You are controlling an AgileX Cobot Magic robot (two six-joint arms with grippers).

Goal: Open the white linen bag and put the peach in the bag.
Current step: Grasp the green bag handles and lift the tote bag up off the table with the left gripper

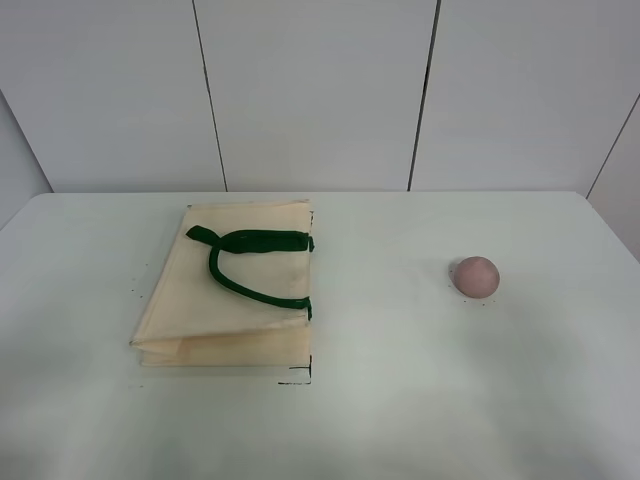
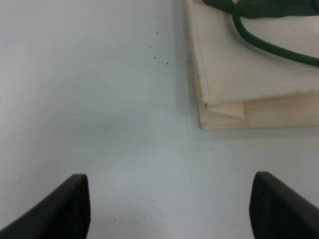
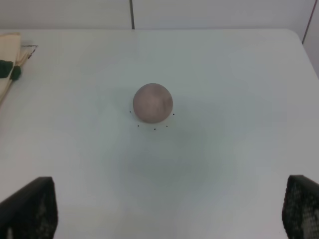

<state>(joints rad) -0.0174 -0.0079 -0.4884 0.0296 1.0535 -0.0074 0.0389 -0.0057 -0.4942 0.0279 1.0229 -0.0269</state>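
Cream linen catches my eye first: the white linen bag [image 1: 235,300] lies flat and closed on the left half of the table [image 1: 420,410], nearer the far edge than the near one. Its dark green handles [image 1: 250,262] are draped across the top of the cloth. The peach [image 1: 476,276] sits on the right half, well apart from the bag and short of the right edge, with a few small black dots [image 3: 154,128] on the surface just around it. A thin black corner mark [image 1: 298,378] is drawn beside the bag's near right corner. On my left wrist feed, the left gripper [image 2: 169,216] has its jaws spread wide over bare tabletop, near the bag's corner but not touching it. On the right wrist feed, the right gripper [image 3: 167,211] is likewise spread wide and holds nothing, with the peach ahead of it and clear of both fingers.
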